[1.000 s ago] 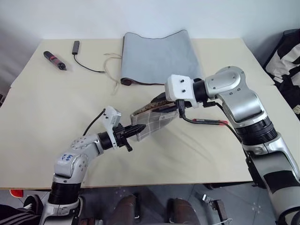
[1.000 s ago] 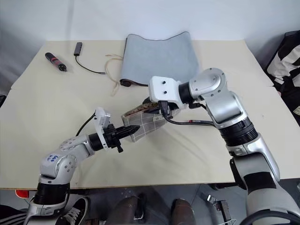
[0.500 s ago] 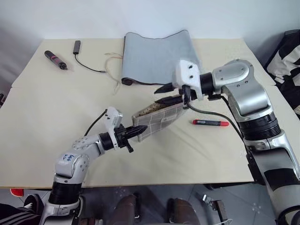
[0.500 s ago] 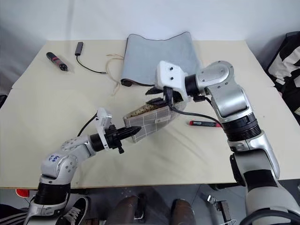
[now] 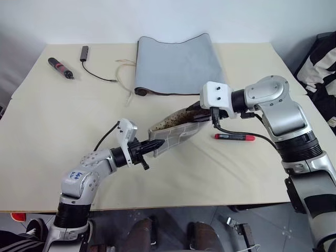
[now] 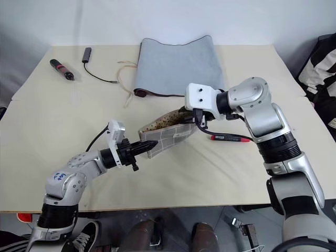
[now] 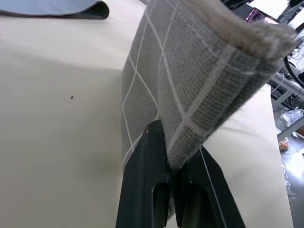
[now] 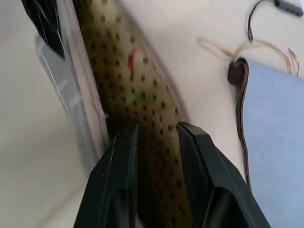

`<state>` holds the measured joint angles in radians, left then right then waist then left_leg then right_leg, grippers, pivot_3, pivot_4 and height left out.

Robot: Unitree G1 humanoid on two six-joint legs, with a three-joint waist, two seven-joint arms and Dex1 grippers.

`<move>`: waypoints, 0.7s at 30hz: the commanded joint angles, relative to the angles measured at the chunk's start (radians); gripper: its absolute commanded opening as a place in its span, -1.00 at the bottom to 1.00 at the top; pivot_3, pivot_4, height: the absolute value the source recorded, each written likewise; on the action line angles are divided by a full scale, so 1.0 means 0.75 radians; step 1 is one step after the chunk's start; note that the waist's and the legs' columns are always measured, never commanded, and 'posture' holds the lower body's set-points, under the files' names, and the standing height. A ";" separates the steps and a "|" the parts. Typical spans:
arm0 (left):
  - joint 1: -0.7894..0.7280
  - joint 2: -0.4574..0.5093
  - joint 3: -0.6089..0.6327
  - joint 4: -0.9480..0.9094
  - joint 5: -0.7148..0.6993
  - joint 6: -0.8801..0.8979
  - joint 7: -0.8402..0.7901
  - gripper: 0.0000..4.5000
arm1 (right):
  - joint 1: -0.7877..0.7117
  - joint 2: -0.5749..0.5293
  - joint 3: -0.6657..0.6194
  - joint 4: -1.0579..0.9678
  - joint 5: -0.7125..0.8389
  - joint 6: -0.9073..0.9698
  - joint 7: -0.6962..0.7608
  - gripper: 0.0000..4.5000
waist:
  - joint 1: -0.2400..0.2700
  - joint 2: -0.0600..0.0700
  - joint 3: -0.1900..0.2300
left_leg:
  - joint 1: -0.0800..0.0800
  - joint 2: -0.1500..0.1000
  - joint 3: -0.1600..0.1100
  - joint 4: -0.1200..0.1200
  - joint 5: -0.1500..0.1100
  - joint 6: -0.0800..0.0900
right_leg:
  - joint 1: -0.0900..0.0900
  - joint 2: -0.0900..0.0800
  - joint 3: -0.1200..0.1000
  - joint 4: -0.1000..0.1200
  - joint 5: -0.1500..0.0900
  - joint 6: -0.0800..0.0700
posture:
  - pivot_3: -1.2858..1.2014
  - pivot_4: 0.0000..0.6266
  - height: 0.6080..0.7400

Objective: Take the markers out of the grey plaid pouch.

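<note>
Pouch [image 5: 170, 134]: between my left gripper [image 5: 153, 146] and right gripper [image 5: 202, 116].
Marker [image 5: 234, 137]: on worktop [image 5: 63, 121], just right of right gripper.
Mat [image 5: 176, 65]: behind both.

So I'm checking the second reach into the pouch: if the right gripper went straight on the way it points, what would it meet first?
Most likely the tan dotted lining of the grey plaid pouch: the right gripper points into its open mouth, fingers slightly apart, though depth there is hard to judge.
</note>
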<state>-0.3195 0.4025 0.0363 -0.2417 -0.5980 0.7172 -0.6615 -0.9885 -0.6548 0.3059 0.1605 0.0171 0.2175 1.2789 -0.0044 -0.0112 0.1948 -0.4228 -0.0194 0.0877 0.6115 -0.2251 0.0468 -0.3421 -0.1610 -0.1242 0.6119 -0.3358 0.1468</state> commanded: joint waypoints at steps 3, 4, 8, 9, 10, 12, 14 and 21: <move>-0.023 0.005 0.008 -0.052 -0.018 -0.024 -0.012 -1.00 | 0.036 -0.026 0.003 -0.070 -0.004 0.004 0.039 -0.41 | 0.003 0.000 0.000 | 0.000 0.000 0.000 0.000 0.000 0.000 | 0.000 0.000 0.000 0.000 0.000 0.000 | 0.03 -0.52 1.00; -0.026 0.002 0.006 -0.051 -0.018 -0.022 -0.010 -1.00 | 0.046 -0.019 0.008 -0.092 0.002 0.017 0.049 -0.41 | 0.004 0.000 0.000 | 0.000 0.000 0.000 0.000 0.000 0.000 | 0.000 0.000 0.000 -0.001 0.000 0.000 | 0.03 -0.52 1.00; -0.035 -0.006 -0.002 -0.046 -0.018 -0.026 -0.012 -1.00 | 0.059 0.004 0.025 -0.113 -0.017 0.014 0.046 -0.41 | 0.004 0.000 0.000 | 0.000 0.000 0.000 0.000 0.000 0.000 | 0.000 -0.001 0.000 -0.001 0.000 0.000 | 0.03 -0.52 1.00; -0.036 -0.006 -0.003 -0.045 -0.019 -0.026 -0.012 -1.00 | 0.061 0.008 0.036 -0.109 -0.031 0.002 0.040 -0.41 | 0.004 0.000 0.000 | 0.000 0.000 0.000 0.000 0.000 0.000 | 0.000 -0.001 0.000 0.000 0.000 0.000 | 0.03 -0.52 1.00; -0.037 -0.005 -0.005 -0.044 -0.018 -0.026 -0.014 -1.00 | 0.065 0.009 0.047 -0.106 -0.045 -0.011 0.036 -0.41 | 0.003 0.000 0.000 | 0.000 0.000 0.000 0.000 0.000 0.000 | 0.000 -0.001 0.000 0.000 0.000 0.000 | 0.03 -0.52 1.00; -0.040 -0.005 -0.009 -0.047 -0.020 -0.020 -0.015 -1.00 | 0.068 0.018 0.067 -0.093 -0.071 -0.036 0.018 -0.41 | 0.003 0.000 0.000 | 0.000 0.000 0.000 0.000 0.000 0.000 | 0.000 -0.001 0.000 0.000 0.000 0.000 | 0.03 -0.52 1.00; -0.042 -0.004 -0.010 -0.051 -0.026 -0.013 -0.016 -1.00 | 0.067 0.021 0.085 -0.075 -0.104 -0.060 0.005 -0.41 | 0.003 0.000 0.000 | 0.000 0.000 0.000 0.000 0.000 0.000 | 0.000 -0.001 0.000 0.000 0.000 0.000 | 0.03 -0.52 1.00; -0.039 0.002 -0.011 -0.057 -0.035 -0.001 -0.021 -1.00 | 0.066 0.032 0.117 -0.034 -0.165 -0.117 -0.020 -0.41 | 0.004 0.000 0.000 | 0.000 0.000 0.000 0.000 0.000 0.000 | 0.000 0.000 0.000 0.000 0.000 0.000 | 0.03 -0.52 1.00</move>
<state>-0.3318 0.4022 0.0220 -0.2415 -0.5983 0.7207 -0.6634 -0.9323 -0.6292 0.3896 0.1322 -0.0883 0.1510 1.2724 -0.0016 -0.0112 0.1948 -0.4228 -0.0198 0.0876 0.6119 -0.2251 0.0468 -0.3417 -0.1613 -0.1240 0.6117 -0.3358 0.1467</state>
